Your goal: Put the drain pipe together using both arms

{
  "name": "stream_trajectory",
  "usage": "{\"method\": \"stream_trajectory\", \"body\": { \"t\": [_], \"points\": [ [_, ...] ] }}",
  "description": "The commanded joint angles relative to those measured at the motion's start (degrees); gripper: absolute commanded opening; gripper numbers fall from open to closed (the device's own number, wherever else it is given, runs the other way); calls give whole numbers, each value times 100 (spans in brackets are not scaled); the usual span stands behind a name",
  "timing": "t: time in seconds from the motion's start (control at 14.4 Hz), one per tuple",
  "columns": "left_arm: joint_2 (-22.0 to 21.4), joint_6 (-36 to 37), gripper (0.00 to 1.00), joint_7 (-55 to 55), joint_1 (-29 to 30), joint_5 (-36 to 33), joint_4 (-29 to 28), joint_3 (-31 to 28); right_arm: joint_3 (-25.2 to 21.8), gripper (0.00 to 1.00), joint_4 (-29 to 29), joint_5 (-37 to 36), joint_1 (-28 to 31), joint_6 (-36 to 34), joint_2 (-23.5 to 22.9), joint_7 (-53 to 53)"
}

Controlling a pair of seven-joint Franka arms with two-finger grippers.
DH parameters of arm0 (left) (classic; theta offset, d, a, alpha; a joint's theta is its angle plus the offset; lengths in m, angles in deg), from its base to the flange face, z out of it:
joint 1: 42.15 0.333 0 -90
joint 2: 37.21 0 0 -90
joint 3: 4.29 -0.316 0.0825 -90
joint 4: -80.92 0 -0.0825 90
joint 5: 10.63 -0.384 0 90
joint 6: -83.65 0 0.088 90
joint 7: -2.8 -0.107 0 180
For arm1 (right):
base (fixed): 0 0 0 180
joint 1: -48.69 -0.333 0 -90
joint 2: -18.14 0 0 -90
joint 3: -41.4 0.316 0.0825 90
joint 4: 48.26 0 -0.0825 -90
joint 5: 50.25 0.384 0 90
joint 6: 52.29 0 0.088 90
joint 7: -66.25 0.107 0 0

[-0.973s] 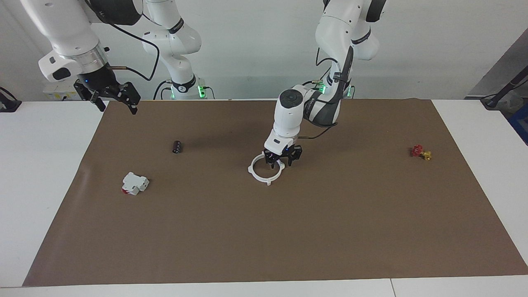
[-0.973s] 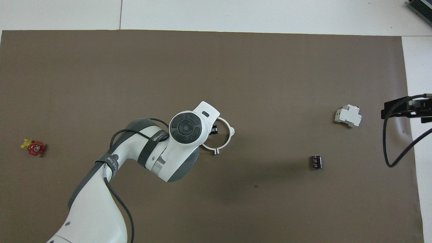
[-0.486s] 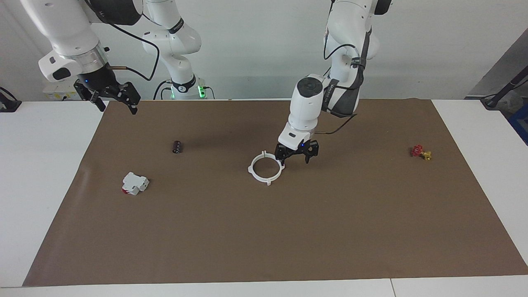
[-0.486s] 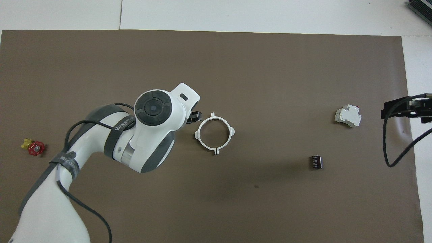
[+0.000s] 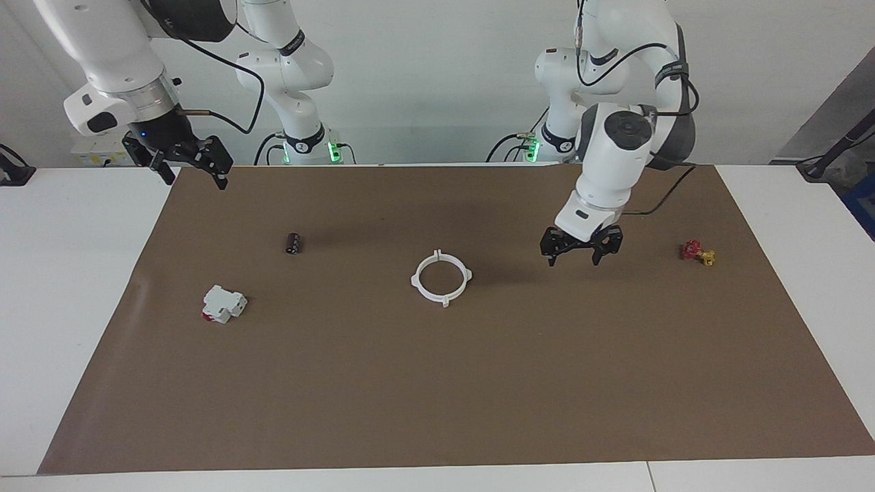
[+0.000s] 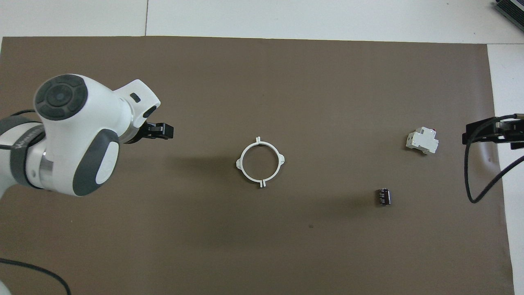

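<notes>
The drain pipe (image 5: 441,279) lies as 1 closed ring mid-mat, so joining looks done. Left pincer (image 5: 580,250) hangs wide and empty between ring and red valve (image 5: 692,249); right pincer (image 5: 183,160), wide, waits over the worktop (image 5: 68,273) edge. Next: retreat.

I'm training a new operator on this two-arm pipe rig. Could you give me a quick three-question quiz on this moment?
1. True or false: the drain pipe lies on the brown mat as one closed ring.
2. The left gripper is: A) clamped on the ring, B) open and empty above the mat, C) holding the red valve.
3. Which lies nearer the robots: the black cylinder or the white device?

Key: 1 true; 2 B; 3 the black cylinder.
</notes>
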Motion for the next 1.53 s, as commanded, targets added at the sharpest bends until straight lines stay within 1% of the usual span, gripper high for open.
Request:
{"method": "stream_trajectory", "body": {
  "t": [0.0, 0.21, 0.35, 0.56, 0.76, 0.9, 1.04, 1.11, 1.18, 1.32, 1.46],
  "points": [
    [-303, 135, 100, -629, 549, 94, -182, 44, 22, 100, -137, 133, 33, 103, 121, 39],
    [-400, 257, 100, -1428, 1112, 94, 2, 27, 22, 100, -137, 133, 33, 103, 121, 39],
    [-497, 643, 100, -1614, 1367, 94, 264, 26, 22, 100, -137, 133, 33, 103, 121, 39],
    [-497, 1381, 100, -1948, 1508, 94, 1019, -52, 22, 100, -137, 133, 33, 103, 121, 39],
    [-445, 2452, 100, -2142, 1649, 129, 2073, -61, 22, 100, -137, 133, 33, 103, 121, 39],
    [-444, 2893, 100, -2169, 1650, 129, 2410, -88, 22, 100, -137, 133, 33, 103, 121, 39],
    [-488, 3236, 100, -2169, 1658, 225, 2472, -88, 22, 100, -137, 133, 33, 103, 121, 39],
    [-575, 3290, 100, -2160, 1754, 382, 2420, -97, 22, 100, -137, 133, 33, 103, 121, 39],
    [-768, 3317, 100, -2151, 1790, 427, 2332, -53, 22, 100, -137, 133, 33, 103, 121, 39],
    [-1014, 3273, 100, -2107, 1781, 428, 1920, -53, 22, 100, -137, 133, 33, 103, 121, 39],
    [-989, 3177, 100, -2055, 1764, 428, 1936, -44, 22, 100, -137, 133, 33, 112, 121, 39]
  ]
}}
